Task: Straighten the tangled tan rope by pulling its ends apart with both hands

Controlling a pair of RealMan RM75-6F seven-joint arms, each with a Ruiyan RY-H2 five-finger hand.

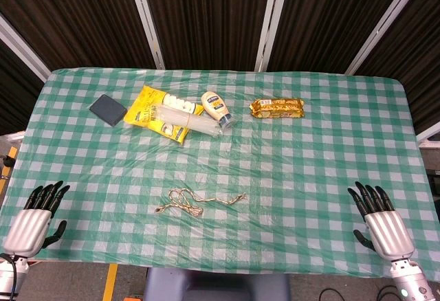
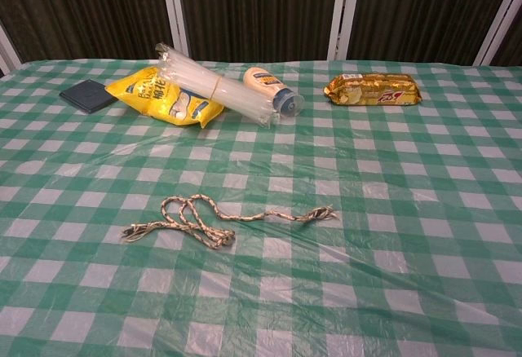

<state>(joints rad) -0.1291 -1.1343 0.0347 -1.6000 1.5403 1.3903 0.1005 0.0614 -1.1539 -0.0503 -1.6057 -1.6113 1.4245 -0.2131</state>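
Dark slatted panels back the scene, and before them we see the desk [image 1: 323,143] under a green-checked cloth with a clear film over it. We take the rope [image 1: 196,203] as our landmark: it lies near the front edge, about midway across, bunched into a few loops at its left part with a frayed end trailing left and a straighter tail running right to another frayed end. Nothing touches it, so we judge the task not yet begun. Well behind the rope sit a yellow bag [image 1: 155,108], a clear tube pack [image 1: 189,119] lying across it, a squeeze bottle [image 1: 215,106] on its side, a dark wallet [image 1: 108,109] further left and a gold snack pack [image 1: 276,108] to the right; we think these are set back to keep the pulling space free. Our left hand [image 1: 34,222] hovers far left of the rope at the front corner, fingers apart and holding nothing; our right hand [image 1: 381,225] mirrors it far right, likewise spread and empty. Both point toward the back, palms down, and the chest view shows neither. We judge each must next reach inward to its nearer rope end.
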